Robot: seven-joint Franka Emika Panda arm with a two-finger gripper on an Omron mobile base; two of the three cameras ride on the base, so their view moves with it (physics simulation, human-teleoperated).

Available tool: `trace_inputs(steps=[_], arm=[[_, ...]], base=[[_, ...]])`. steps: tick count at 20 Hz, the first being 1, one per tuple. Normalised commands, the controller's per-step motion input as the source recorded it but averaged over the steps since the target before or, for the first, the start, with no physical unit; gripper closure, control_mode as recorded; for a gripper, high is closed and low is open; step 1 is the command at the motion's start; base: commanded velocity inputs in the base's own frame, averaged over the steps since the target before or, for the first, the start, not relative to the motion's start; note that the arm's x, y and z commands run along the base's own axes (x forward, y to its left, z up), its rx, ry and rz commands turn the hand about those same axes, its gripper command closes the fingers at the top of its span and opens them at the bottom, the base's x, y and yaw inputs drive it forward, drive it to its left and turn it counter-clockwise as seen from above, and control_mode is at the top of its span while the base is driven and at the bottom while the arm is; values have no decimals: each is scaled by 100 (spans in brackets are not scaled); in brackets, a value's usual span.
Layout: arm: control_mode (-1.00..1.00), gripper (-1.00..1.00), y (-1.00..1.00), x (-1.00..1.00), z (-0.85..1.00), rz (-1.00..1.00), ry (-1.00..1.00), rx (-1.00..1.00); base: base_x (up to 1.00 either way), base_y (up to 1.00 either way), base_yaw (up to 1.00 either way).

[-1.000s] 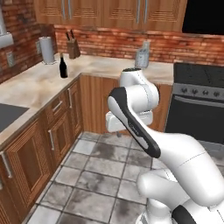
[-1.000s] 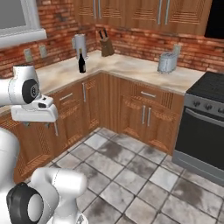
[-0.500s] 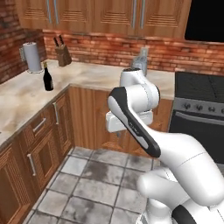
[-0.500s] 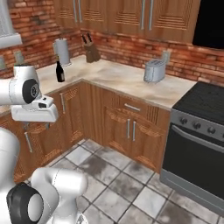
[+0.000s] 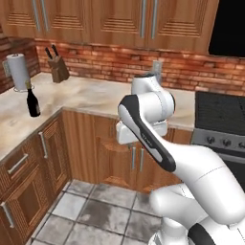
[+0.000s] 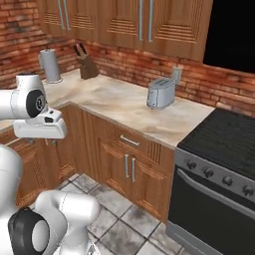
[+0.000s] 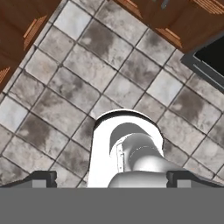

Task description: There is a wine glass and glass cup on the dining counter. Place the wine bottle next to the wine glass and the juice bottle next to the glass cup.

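While the arm sits folded close over its base, we carry our gripper (image 7: pixel 111 179) pointing straight down at the grey tiled floor (image 7: pixel 65 74), the fingers (image 7: pixel 41 178) spread wide and grasping nothing. We judge this tucked pose to be for travel, not for reaching: it keeps the hand clear of the cabinet fronts, and no task thing is within reach.

Nearest beyond the arm stand the wooden base cabinets (image 5: pixel 103 148) under the marbled worktop (image 5: pixel 91 98). To the robot's right the dark oven (image 6: pixel 214 199) with its row of knobs closes off that run, and a silver toaster (image 6: pixel 161 92) stands on the worktop well back from the edge, near the brick wall.

Farther off, on the left leg of the corner worktop, the wine bottle (image 5: pixel 32 100) stands upright, near-black with a tan top, well apart from the arm and alone on its stretch of worktop. That upright stance should suit a side grasp around the body once we are close enough. Behind it a paper towel roll (image 5: pixel 18 72) stands against the wall, and the knife block (image 5: pixel 58 68) sits deeper along the brick backsplash.

Fetching the wine bottle looks like the step in hand, and the placing has not begun.
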Motion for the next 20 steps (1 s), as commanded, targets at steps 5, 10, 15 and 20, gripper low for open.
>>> trace_inputs(steps=[5, 10, 15, 20], arm=[[100, -100, 0, 0, 0, 0, 0, 0], [100, -100, 0, 0, 0, 0, 0, 0], [100, -100, 0, 0, 0, 0, 0, 0], [100, -100, 0, 0, 0, 0, 0, 0]], base=[[79, -5, 38], [64, 0, 59], [68, -4, 50], [76, -11, 37]])
